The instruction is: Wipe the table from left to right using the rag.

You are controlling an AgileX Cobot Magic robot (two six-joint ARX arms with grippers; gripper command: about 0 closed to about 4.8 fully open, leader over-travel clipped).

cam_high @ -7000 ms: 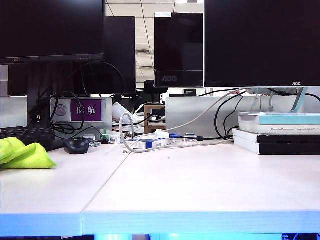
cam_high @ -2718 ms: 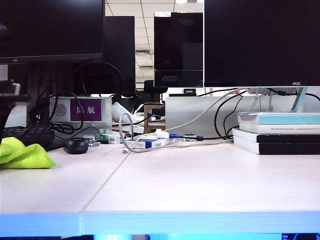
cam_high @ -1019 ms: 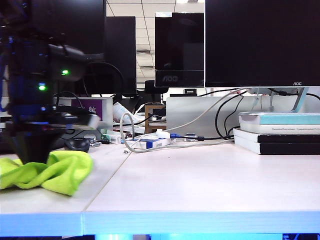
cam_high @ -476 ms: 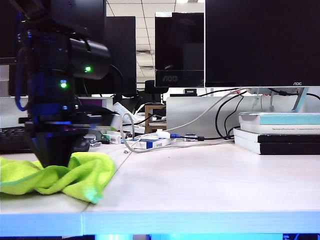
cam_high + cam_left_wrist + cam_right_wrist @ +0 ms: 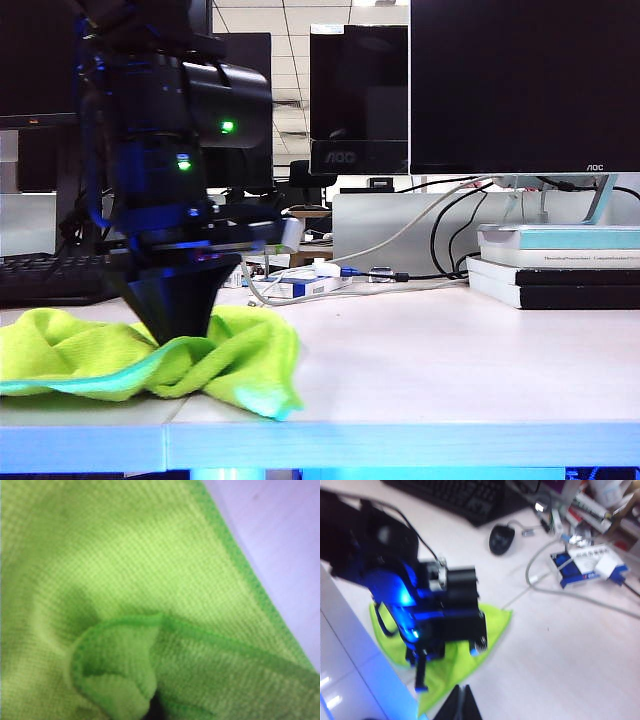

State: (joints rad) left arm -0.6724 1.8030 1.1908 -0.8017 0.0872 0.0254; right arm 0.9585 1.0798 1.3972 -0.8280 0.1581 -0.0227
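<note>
Mid-wipe: left hand (image 5: 180, 335) pinches the rag (image 5: 150, 365) near the table's (image 5: 430, 350) left front, by the seam. Right hand (image 5: 460, 702) hangs above, fingers pressed together, empty. Next up: drag it right, keeping pressure down.

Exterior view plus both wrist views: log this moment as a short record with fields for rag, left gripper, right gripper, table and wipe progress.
rag: lime-green rag, bunched, lying across the panel seam near the front edge
left gripper: left gripper pointing down, shut on the rag, pressing it to the table
right gripper: right gripper shut, holding nothing, raised above the table and looking down on the left arm
table: white table, right panel bare in front of the books
wipe progress: left part covered, right panel just reached
</note>
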